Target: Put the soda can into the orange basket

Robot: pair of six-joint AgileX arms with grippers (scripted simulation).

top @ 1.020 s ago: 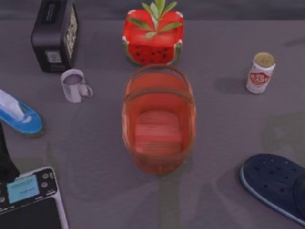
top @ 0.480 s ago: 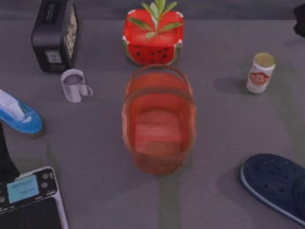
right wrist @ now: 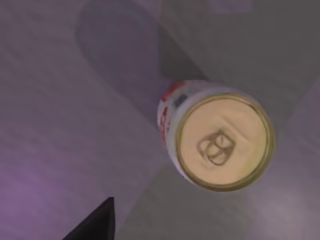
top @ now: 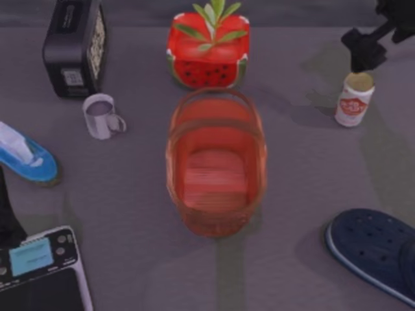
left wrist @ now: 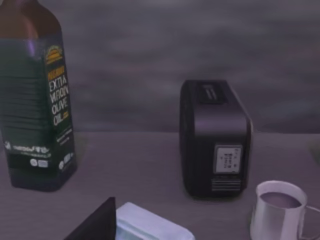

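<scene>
The soda can (top: 353, 100), white with a red label and a gold top, stands upright at the table's right rear. The right wrist view looks down on its lid (right wrist: 217, 142). My right gripper (top: 364, 52) hangs open just behind and above the can without touching it; only one dark fingertip (right wrist: 102, 220) shows in that wrist view. The orange basket (top: 172, 155), oval with a hoop handle, sits at the table's middle with nothing inside. My left arm (top: 5, 214) stays parked at the left edge, one fingertip (left wrist: 102, 222) showing.
A watermelon planter (top: 209, 52) stands behind the basket. To the left are a grey mug (top: 100, 115), a black box (top: 74, 45) and a blue-white object (top: 23, 159). A dark blue shoe (top: 376, 249) lies front right, a device (top: 39, 269) front left. An olive oil bottle (left wrist: 35, 95).
My right arm has come in from the top right corner and now hovers by the can's top. The can, the basket and the left arm have not moved.
</scene>
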